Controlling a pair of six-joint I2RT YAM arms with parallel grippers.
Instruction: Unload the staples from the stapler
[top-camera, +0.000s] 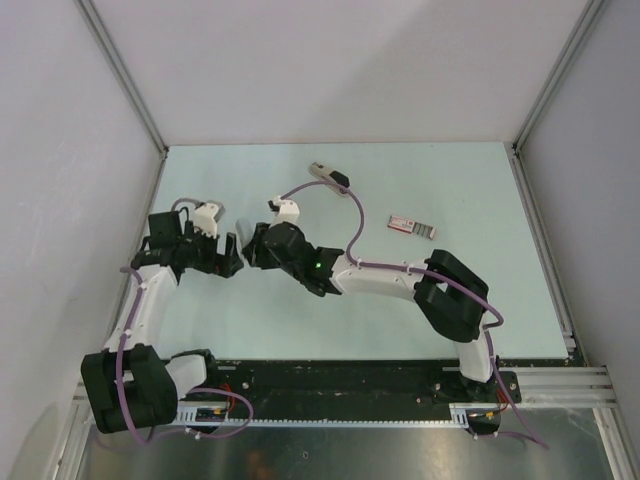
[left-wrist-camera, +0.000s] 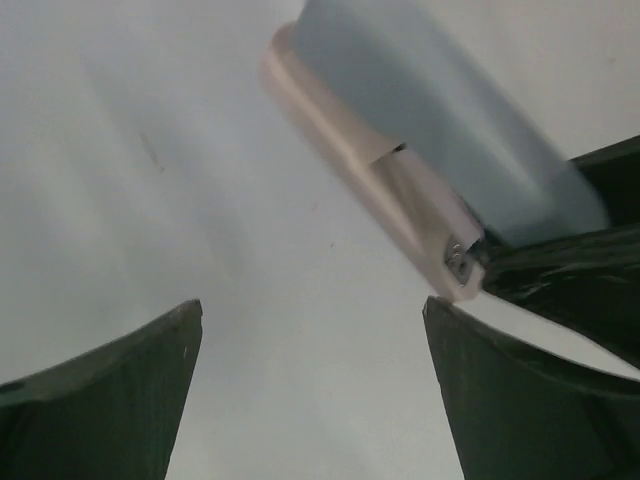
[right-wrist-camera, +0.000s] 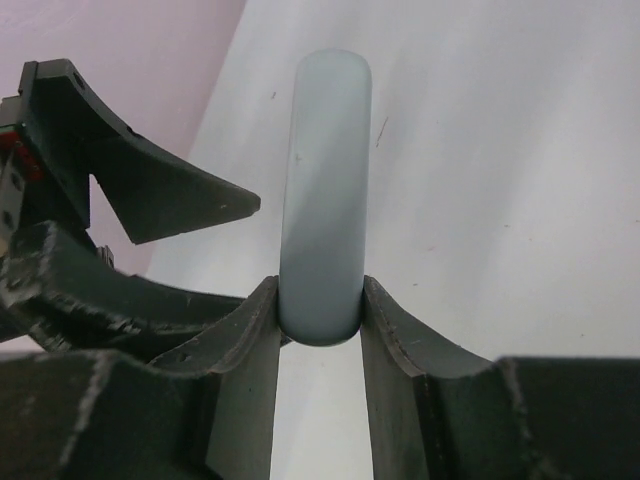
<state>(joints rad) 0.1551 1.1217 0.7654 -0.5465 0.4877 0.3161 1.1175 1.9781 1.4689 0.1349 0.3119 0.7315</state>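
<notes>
Right pincer (right-wrist-camera: 320, 300) clamped on pale blue stapler (right-wrist-camera: 325, 180); left pincer (left-wrist-camera: 310, 310) wide open, empty

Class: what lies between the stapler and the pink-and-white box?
In the top view, the right gripper and some bare table separate the stapler from the box; only the right arm's purple cable crosses it.

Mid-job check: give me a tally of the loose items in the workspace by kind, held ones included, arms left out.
Tool, cream with a black end, far side of the table: 1
Pink-and-white flat box: 1
Pale blue-and-cream stapler, clamped in the right jaws: 1
Total: 3
</notes>
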